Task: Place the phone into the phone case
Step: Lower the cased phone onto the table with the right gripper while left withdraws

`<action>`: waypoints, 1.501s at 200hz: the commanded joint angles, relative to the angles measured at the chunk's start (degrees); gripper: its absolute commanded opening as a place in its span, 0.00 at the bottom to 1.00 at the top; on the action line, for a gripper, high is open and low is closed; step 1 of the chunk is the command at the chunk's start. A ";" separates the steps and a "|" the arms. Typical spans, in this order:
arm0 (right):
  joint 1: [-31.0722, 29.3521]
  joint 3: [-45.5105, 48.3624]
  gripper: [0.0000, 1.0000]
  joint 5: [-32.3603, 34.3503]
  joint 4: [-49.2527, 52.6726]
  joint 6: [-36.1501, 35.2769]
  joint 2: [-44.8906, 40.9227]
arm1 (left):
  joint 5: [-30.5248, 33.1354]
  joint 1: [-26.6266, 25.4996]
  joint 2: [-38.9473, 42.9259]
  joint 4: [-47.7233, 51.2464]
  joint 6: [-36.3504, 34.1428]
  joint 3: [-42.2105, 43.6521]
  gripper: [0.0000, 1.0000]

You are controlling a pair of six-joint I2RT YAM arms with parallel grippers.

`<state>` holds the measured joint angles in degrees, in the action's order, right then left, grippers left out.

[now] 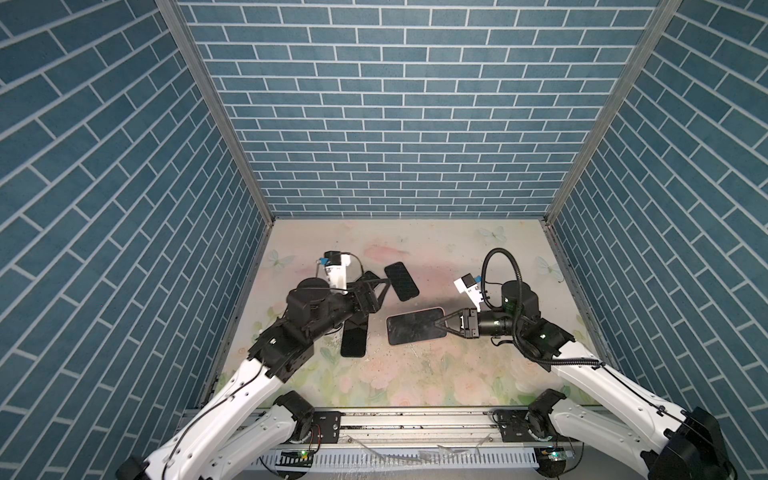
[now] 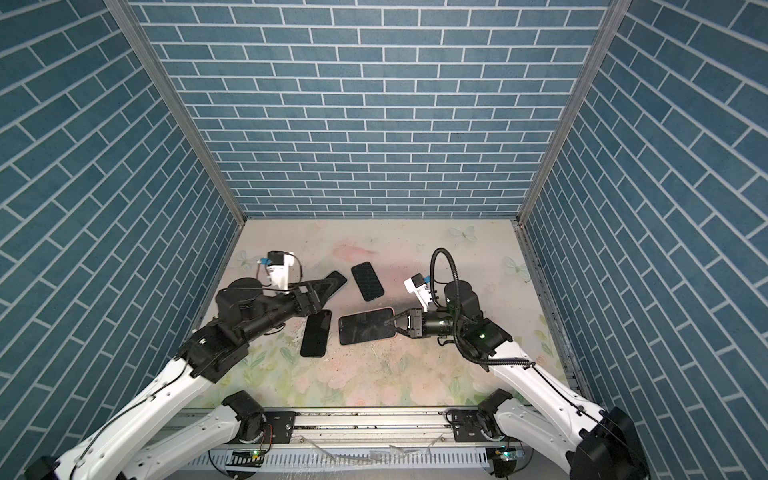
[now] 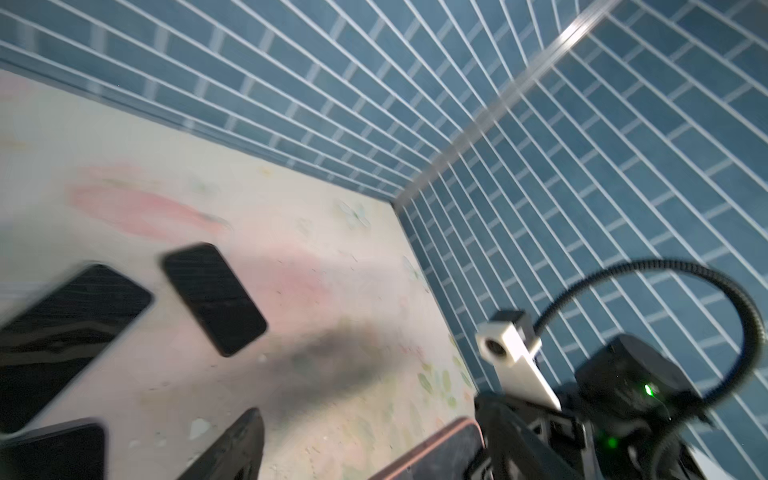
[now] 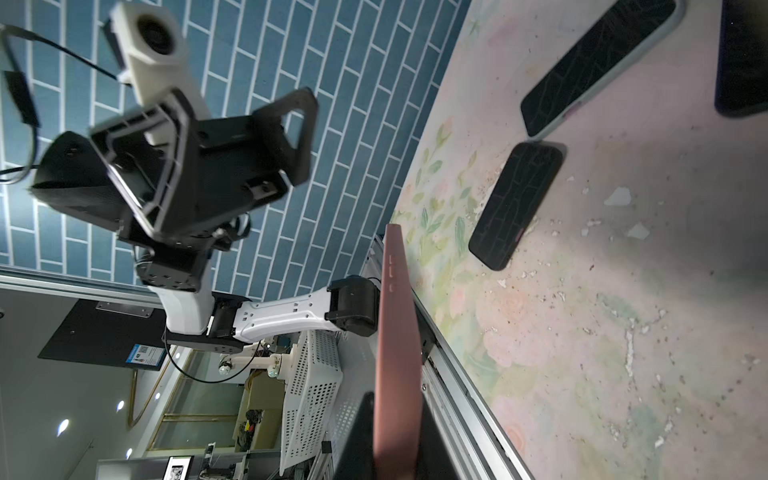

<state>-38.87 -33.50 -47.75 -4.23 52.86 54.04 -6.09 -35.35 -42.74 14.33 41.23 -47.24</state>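
Right gripper clenched on phone at its 3 o'clock end, phone near table centre. Left gripper released, empty, at its 10 o'clock. I judged the grasp step in hand; next I needed the case, couldn't tell if dark slab at 11 o'clock was it

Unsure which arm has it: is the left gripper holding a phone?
No: in the right wrist view the left gripper stands open and empty; the right gripper clamps the pink-edged phone.
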 commanded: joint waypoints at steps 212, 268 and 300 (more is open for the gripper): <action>-36.09 -4.60 0.05 40.61 -30.25 33.18 45.42 | 21.18 0.46 18.82 32.27 -2.20 -0.92 1.00; -36.70 -3.05 0.23 43.93 -25.95 33.37 45.11 | 21.40 0.46 21.11 34.66 -2.05 -1.48 0.99; -36.71 -2.73 0.31 45.16 -22.06 32.32 43.40 | 21.90 0.44 21.97 35.63 -2.00 -1.80 1.00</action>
<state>-75.16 -36.84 -5.34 -30.61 84.14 99.18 15.25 -35.05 -21.67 47.83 39.20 -48.34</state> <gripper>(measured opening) 0.281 0.995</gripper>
